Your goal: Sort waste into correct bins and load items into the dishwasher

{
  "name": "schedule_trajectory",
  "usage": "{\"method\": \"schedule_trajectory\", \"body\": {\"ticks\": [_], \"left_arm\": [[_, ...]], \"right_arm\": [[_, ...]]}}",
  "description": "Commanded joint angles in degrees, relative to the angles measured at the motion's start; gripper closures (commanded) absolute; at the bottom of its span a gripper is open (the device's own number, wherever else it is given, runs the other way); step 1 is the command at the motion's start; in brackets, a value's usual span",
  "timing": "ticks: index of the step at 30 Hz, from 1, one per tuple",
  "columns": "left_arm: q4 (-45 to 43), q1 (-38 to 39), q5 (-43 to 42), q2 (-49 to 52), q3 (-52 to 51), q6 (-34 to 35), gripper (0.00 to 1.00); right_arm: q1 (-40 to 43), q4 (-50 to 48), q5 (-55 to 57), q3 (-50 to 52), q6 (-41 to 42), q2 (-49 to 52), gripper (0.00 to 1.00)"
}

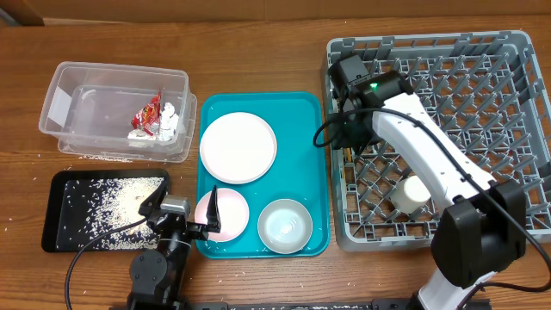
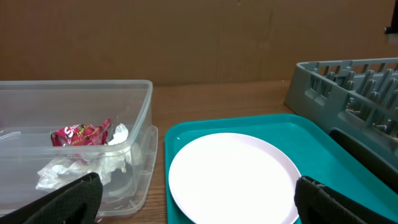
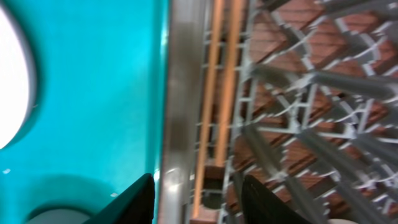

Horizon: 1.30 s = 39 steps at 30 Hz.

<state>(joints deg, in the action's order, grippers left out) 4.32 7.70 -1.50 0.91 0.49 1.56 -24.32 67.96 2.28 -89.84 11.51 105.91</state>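
**At the grey dish rack's (image 1: 516,52) nine o'clock wall, with the right claw (image 3: 198,190) spread and gripping nothing**

Beneath that claw, between its fingers: two pale wooden chopsticks (image 3: 211,93), side by side, lying along the inside of the wall. Toward the rack's seven o'clock, a white cup (image 1: 411,193). On the teal tray (image 1: 301,112) at the rack's nine o'clock, large plate (image 1: 238,147), small plate (image 1: 225,215) and bowl (image 1: 285,225). At the bench's (image 1: 258,34) ten o'clock, clear tub (image 1: 60,103) with red wrapper (image 1: 146,114) and white scrap (image 1: 169,120); at eight, black tray (image 1: 60,224) strewn with rice (image 1: 112,202). Left claw (image 1: 182,205) spread wide, empty, beside the small plate.
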Motion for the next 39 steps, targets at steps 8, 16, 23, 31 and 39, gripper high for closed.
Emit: {"method": "schedule_trajectory", "body": {"ticks": [8, 16, 23, 31, 39], "left_arm": [[0.11, -0.61, 0.20, -0.28, -0.22, 1.01, 0.00], [0.11, -0.61, 0.20, -0.28, -0.22, 1.03, 0.00], [0.11, -0.61, 0.20, -0.28, -0.22, 1.03, 0.00], [0.11, -0.61, 0.20, -0.28, -0.22, 1.03, 0.00], [0.11, -0.61, 0.20, -0.28, -0.22, 1.03, 0.00]], "right_arm": [[-17.11, 4.37, -7.32, 1.38, -5.66, -8.70, 0.46], [-22.99, -3.45, -6.82, 17.46, -5.99, -8.70, 0.43], [-21.24, -14.78, -5.53, 27.69, -5.92, -8.70, 0.43], [-21.16, -16.28, -5.60, 28.06, -5.73, -8.72, 0.87], [-20.04, -14.51, -5.35, 22.25, -4.85, -8.94, 0.96]]}}
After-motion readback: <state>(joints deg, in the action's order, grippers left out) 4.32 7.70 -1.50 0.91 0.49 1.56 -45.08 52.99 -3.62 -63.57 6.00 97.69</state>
